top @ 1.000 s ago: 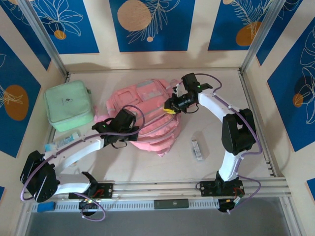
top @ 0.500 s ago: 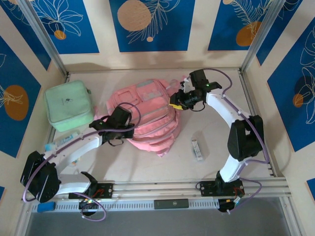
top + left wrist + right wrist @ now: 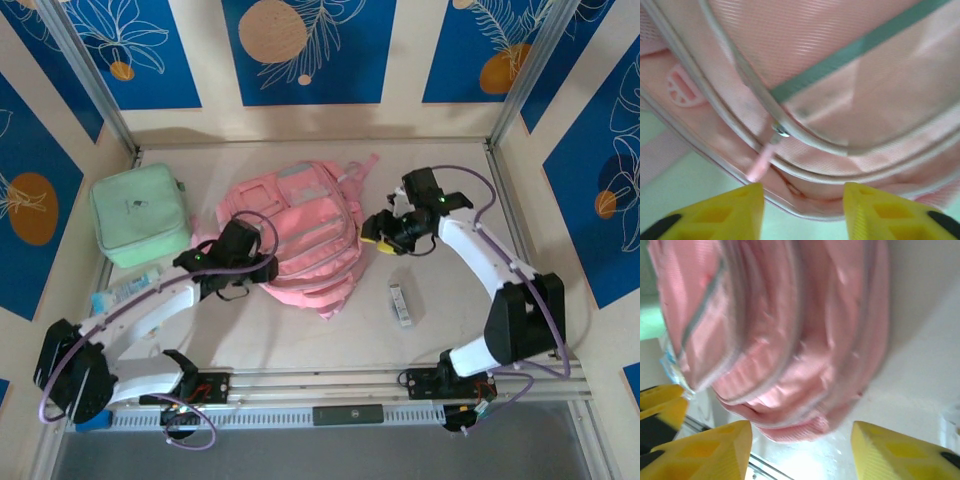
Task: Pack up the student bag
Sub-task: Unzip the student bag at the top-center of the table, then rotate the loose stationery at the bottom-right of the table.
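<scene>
Blue flowered panels ring our pale surface (image 3: 300,335), and the pink bag (image 3: 300,225) lies flat mid-surface, nearer the far edge. We see the left end effector (image 3: 802,192) at the bag's near-left side, yellow fingers parted and gripping nothing (a pink zip pull (image 3: 764,159) hangs just beyond one finger). The right end effector (image 3: 800,432) sits beside the bag's right side, likewise parted and empty. A green case (image 3: 138,213) rests by the left edge.
</scene>
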You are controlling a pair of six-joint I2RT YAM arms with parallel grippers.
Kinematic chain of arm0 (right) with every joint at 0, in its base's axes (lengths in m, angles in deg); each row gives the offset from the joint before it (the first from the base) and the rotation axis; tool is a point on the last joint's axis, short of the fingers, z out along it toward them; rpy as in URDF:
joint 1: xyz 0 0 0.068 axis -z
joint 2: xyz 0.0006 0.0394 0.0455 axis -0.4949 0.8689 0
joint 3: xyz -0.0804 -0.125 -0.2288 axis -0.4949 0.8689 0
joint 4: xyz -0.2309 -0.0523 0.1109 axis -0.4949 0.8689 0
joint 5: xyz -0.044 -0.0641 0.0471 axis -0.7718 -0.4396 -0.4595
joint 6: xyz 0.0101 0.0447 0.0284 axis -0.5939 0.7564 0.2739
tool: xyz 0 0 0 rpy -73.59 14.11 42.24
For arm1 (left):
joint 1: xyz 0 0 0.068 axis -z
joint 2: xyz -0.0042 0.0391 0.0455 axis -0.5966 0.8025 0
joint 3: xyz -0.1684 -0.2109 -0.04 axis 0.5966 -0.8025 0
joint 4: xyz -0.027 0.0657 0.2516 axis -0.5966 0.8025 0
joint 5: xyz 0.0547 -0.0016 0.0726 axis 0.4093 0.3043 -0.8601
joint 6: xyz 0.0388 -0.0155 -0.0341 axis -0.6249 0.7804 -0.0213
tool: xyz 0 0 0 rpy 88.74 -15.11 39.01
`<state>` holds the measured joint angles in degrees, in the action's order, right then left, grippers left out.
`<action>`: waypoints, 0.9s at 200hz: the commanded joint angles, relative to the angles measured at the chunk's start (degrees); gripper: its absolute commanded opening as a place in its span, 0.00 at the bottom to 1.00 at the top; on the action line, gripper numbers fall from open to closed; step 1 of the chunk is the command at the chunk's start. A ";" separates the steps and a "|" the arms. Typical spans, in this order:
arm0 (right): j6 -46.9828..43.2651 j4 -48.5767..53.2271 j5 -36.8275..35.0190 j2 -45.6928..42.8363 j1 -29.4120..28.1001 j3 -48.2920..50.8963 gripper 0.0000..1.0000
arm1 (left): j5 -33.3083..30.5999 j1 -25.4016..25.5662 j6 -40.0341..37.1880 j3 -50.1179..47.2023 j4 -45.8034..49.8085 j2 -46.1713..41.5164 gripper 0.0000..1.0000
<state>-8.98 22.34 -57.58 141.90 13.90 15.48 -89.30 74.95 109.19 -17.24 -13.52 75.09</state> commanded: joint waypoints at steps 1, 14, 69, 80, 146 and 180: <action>3.03 5.48 -4.78 -5.68 0.50 4.73 0.61 | -0.41 5.14 7.50 -4.53 -4.77 -3.86 0.50; 4.27 8.07 -9.01 -7.71 0.32 6.64 0.70 | -0.65 8.52 10.60 -7.59 -10.20 -5.04 0.52; 15.86 7.92 -24.75 -14.72 -4.71 18.19 0.97 | -10.76 22.97 17.09 -9.78 -18.20 -2.80 0.63; 16.21 7.49 -25.86 -13.96 -4.71 19.04 0.98 | -11.24 24.35 17.74 -10.57 -21.10 -1.85 0.65; 17.72 -0.71 -22.31 -9.31 -8.73 26.08 1.00 | -11.99 26.45 17.93 -7.81 -22.29 4.53 0.73; 19.62 -0.95 -23.07 -6.10 -15.17 25.17 0.99 | -13.43 26.45 18.48 -8.94 -21.59 3.44 0.74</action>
<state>8.03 22.45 -80.64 134.45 2.95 41.25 -100.36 100.94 126.74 -26.66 -34.48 79.55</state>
